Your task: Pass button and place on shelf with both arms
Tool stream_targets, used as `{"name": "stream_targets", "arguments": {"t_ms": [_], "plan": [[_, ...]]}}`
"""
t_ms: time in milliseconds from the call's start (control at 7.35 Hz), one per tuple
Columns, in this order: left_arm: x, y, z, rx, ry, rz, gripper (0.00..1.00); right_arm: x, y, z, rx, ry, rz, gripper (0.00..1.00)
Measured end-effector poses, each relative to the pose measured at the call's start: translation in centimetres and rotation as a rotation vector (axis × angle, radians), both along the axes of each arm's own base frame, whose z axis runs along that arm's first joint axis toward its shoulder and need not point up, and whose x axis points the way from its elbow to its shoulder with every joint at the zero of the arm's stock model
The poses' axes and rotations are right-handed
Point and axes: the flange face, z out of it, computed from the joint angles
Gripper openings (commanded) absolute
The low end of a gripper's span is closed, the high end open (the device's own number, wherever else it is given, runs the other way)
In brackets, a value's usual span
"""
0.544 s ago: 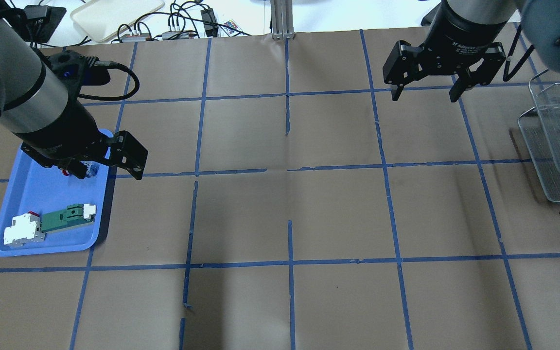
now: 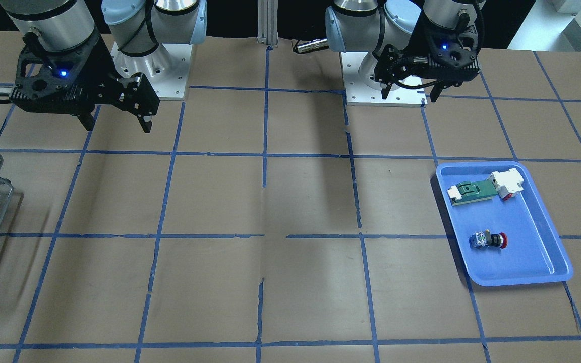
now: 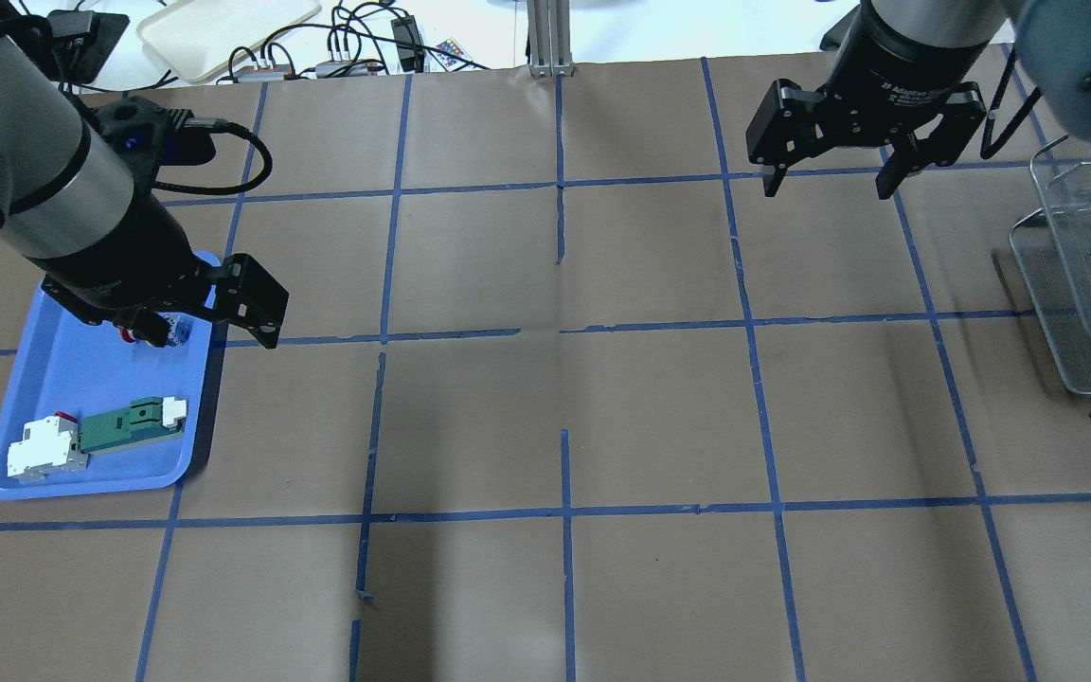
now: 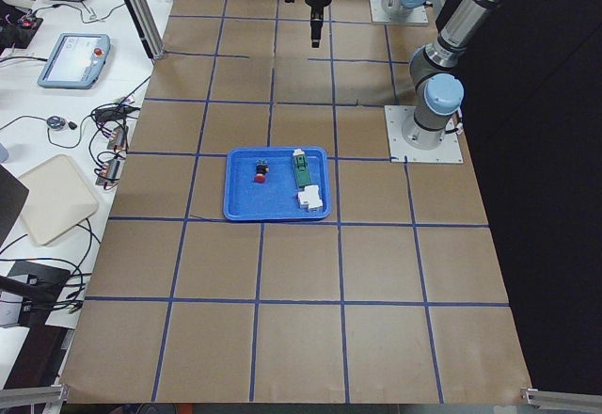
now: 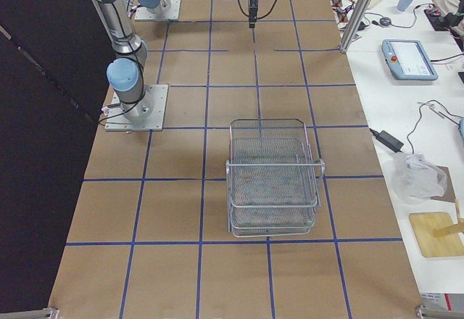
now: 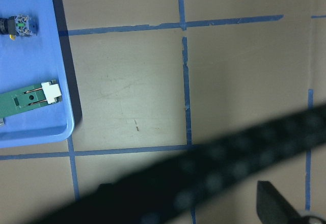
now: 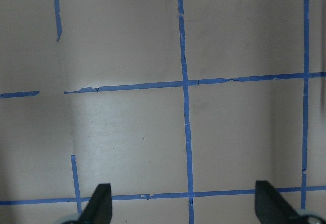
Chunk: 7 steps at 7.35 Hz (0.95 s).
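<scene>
Three parts lay in one blue tray [image 2: 527,237] below the left fingers [image 3: 259,317], which stood wide apart, holding nothing: one button [image 2: 488,240] off to the side, and one green part [image 2: 474,190] and one white block [image 2: 507,184] touching each other. The right fingers [image 3: 888,176], equally wide, hung above the tabletop [image 3: 555,417], with one shelf [image 3: 1090,275] beside them.

One line of print to call, from the overhead view: white lettering on the black body of the right gripper [image 3: 828,189] reads "2F Adaptive"; the word that follows runs too small to make out; a finer line beneath it is only a blur. Over to the side views: a teach pendant [image 4: 75,59] lies on the bench with its screen lit, nothing on it legible; same story for the teach pendant [image 5: 409,59] on the opposite bench; no other text, number or sign can be read anywhere.
</scene>
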Motion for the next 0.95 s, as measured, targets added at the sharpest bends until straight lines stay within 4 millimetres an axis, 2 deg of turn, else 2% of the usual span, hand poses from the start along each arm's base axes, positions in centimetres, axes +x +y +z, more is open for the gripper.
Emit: {"name": "stream_targets", "arguments": {"t_ms": [952], "plan": [[0.34, -0.53, -0.07, -0.027, -0.002, 0.006, 1.00, 0.06, -0.33, -0.09, -0.027, -0.006, 0.007, 1.00]]}}
